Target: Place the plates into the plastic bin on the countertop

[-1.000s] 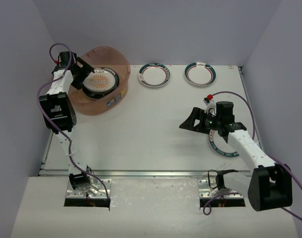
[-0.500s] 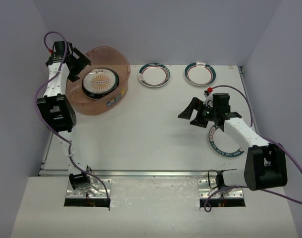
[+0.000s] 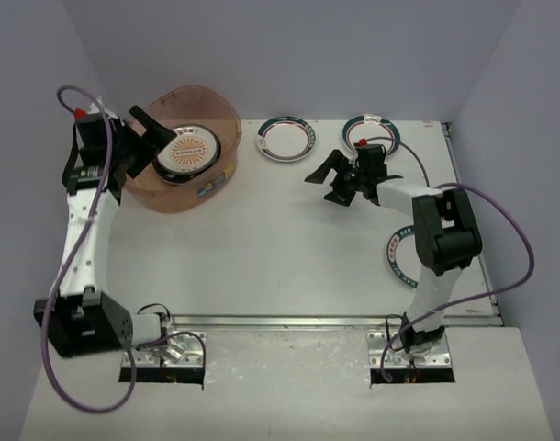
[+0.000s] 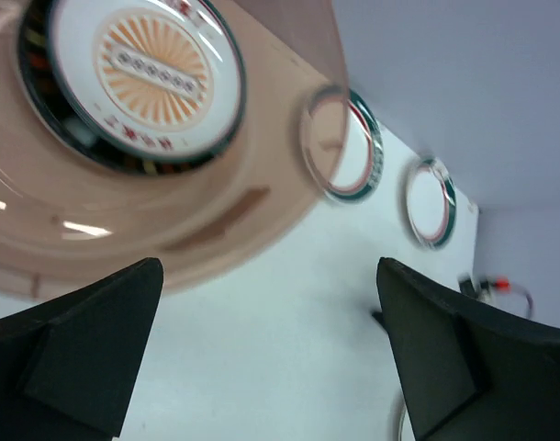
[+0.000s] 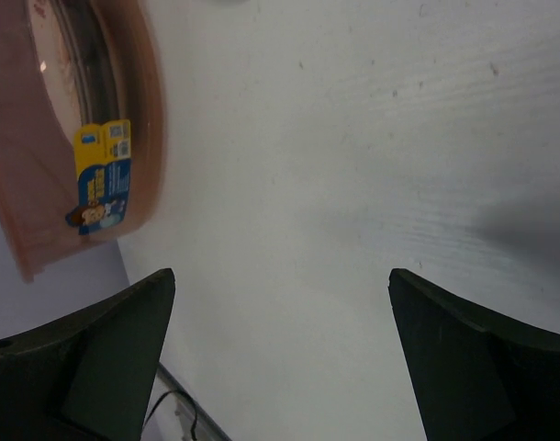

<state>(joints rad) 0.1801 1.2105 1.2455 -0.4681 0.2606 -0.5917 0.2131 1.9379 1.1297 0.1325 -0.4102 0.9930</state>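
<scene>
Top external view: the left pincer hangs over the left rim of the translucent pinkish-orange plastic bin, its jaws spread wide and holding nothing. Inside the bin sits a stack of round ceramic plates, with an orange sunburst plate on top. The right pincer, just as wide and empty, hovers over the flat white tabletop, near two teal-and-red banded plates at the back: the left banded plate and the right banded plate. A teal-lettered plate lies by the right edge, partly hidden by the right arm.
</scene>
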